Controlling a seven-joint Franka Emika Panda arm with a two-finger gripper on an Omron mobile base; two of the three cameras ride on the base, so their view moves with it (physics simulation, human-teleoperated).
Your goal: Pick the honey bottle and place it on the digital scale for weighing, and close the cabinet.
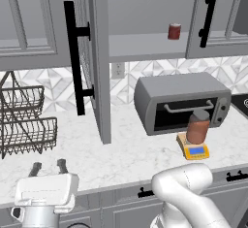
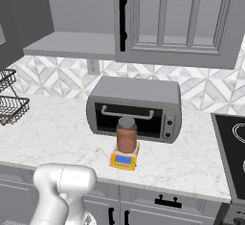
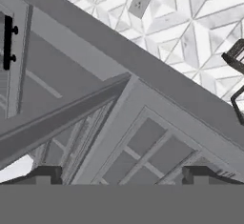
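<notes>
The honey bottle (image 1: 197,127) (image 2: 127,135), a reddish-brown jar with a grey lid, stands upright on the yellow digital scale (image 1: 193,150) (image 2: 123,160) in front of the toaster oven. The cabinet door (image 1: 97,62) hangs open, edge-on over the counter, with its black bar handle (image 1: 73,57) facing left. My gripper (image 1: 48,167) is at the counter's front edge, low and left of that door, far from the bottle. It is open and empty. In the hand view its fingertips (image 3: 45,173) point up at the panelled cabinet door (image 3: 143,147).
A grey toaster oven (image 1: 181,103) (image 2: 134,109) sits behind the scale. A small dark-red can (image 1: 174,31) stands on the open cabinet shelf. A wire basket rack (image 1: 24,120) occupies the counter's left end. A black stove top (image 2: 232,147) lies at the right.
</notes>
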